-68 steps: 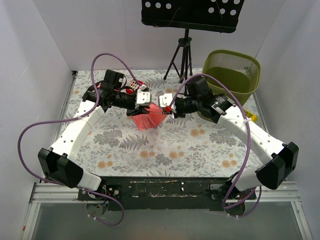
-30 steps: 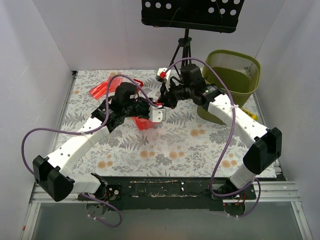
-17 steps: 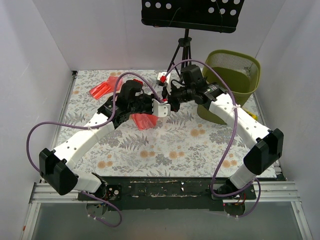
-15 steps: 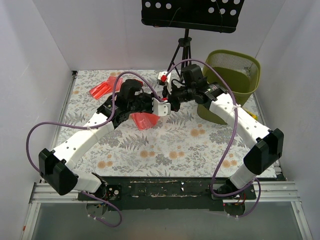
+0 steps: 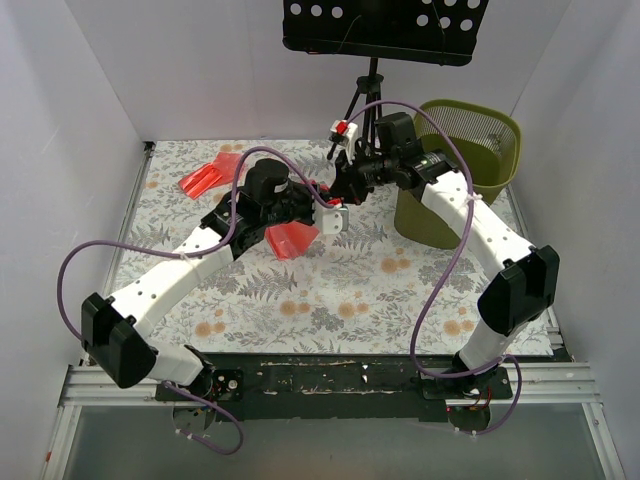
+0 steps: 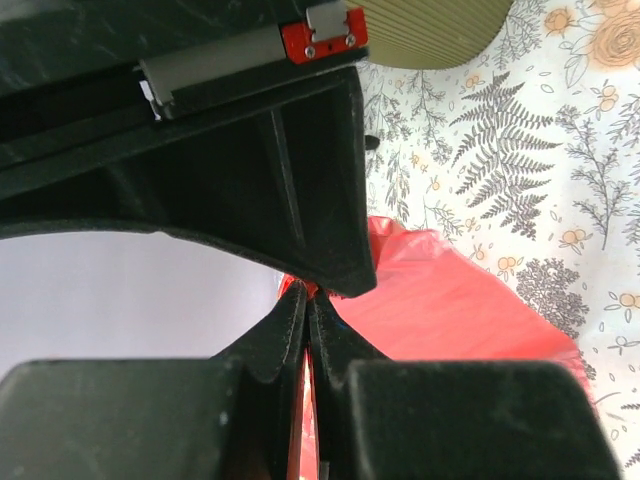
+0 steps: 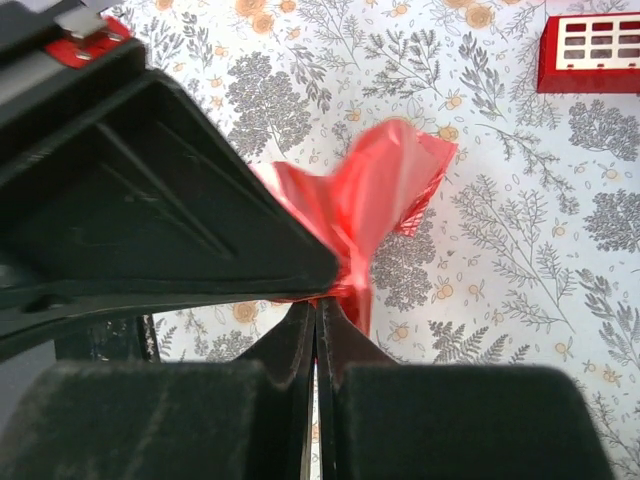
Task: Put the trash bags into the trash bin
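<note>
The left gripper [image 6: 305, 295] is seen fully closed, its jaws pinching the red film of a trash bag [image 5: 293, 238]; the right gripper [image 7: 315, 300] is likewise clamped tight on red film, apparently of the same bag; the 2 grippers are met tip to tip above the middle of the table [image 5: 400, 290]; the bag is hung beneath them, apart from the trash bin [image 5: 430, 218], which is stood at 2 o'clock; a 2nd trash bag [image 5: 205, 180] is laid at 10 o'clock; a red box [image 7: 590, 45] is shown at 1 o'clock in the right wrist view.
</note>
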Motion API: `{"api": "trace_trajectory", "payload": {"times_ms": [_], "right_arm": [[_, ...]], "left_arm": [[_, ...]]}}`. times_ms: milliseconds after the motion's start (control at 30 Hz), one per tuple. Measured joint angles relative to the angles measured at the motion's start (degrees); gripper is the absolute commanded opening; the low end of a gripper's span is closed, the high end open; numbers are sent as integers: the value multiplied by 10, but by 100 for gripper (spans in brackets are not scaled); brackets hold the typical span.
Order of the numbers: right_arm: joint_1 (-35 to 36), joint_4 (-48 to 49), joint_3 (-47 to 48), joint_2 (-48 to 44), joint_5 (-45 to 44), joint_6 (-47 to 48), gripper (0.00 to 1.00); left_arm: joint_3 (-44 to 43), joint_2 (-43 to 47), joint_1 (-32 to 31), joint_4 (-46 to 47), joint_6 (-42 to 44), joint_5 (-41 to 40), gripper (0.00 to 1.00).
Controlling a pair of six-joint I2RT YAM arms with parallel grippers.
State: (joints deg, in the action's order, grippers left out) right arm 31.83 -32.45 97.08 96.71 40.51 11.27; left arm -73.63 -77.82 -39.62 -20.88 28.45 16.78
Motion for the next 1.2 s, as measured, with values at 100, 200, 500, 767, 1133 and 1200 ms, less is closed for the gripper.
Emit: {"api": "trace_trajectory", "payload": {"times_ms": [100, 200, 500, 767, 1133, 1200], "right_arm": [[-4, -7, -2, -5, 2, -5, 1], [-12, -9, -2, -10, 3, -7, 1], [-36, 29, -52, -19, 17, -24, 1], [-43, 57, -45, -21, 57, -56, 1], [-37, 96, -74, -30, 44, -67, 1], [-33, 101, -85, -31, 52, -70, 1]], "left_arm": [[0, -17, 0, 16, 7, -3, 0], [1, -15, 0, 22, 10, 2, 0], [1, -2, -8, 16, 5, 28, 0], [22, -2, -10, 44, 7, 15, 0], [23, -3, -11, 41, 4, 4, 0], [23, -5, -10, 46, 7, -3, 0]]}}
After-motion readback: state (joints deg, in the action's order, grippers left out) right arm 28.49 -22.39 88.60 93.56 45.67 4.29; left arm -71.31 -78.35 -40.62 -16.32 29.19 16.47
